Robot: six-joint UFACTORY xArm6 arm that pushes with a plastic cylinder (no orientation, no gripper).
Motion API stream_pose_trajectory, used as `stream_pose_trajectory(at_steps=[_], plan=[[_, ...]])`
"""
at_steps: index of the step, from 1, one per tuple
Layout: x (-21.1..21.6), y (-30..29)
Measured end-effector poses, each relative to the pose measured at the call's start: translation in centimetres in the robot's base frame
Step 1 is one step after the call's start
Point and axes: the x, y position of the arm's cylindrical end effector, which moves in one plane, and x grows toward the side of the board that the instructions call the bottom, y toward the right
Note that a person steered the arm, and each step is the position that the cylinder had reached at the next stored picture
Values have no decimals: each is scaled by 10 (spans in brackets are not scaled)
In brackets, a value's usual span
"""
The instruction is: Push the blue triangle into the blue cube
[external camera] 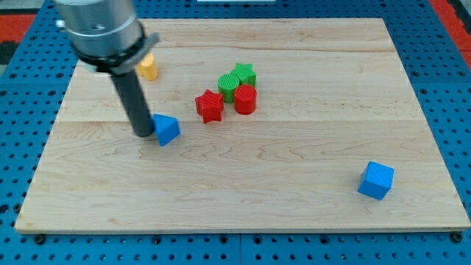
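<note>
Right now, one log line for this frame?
tip: my tip at view's-left side of blue triangle | target: blue cube far off, view's lower right | contact between blocks: none yet

The pale wooden table (309,213) carries a blue triangle (168,129) at the view's left and a blue cube (377,180) far off at lower right. Near the middle cluster a red star (210,106), a red cylinder (245,99) and two green blocks (237,78). A yellow block (149,68) sits toward the upper left.

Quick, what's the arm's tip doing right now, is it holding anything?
My tip: a bare rod with no jaws, holding nothing, set against the view's left side of the blue triangle; the blue cube sits far off toward the view's lower right.
</note>
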Motion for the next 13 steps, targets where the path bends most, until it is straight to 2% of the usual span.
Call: stream_pose_trajectory(at_steps=[2,4,6,7,8,9,10,11,12,13], plan=[[11,62],[-8,46],[27,203],[26,249],[-4,207],[-20,235],[0,284],[10,287],[19,314],[3,296]])
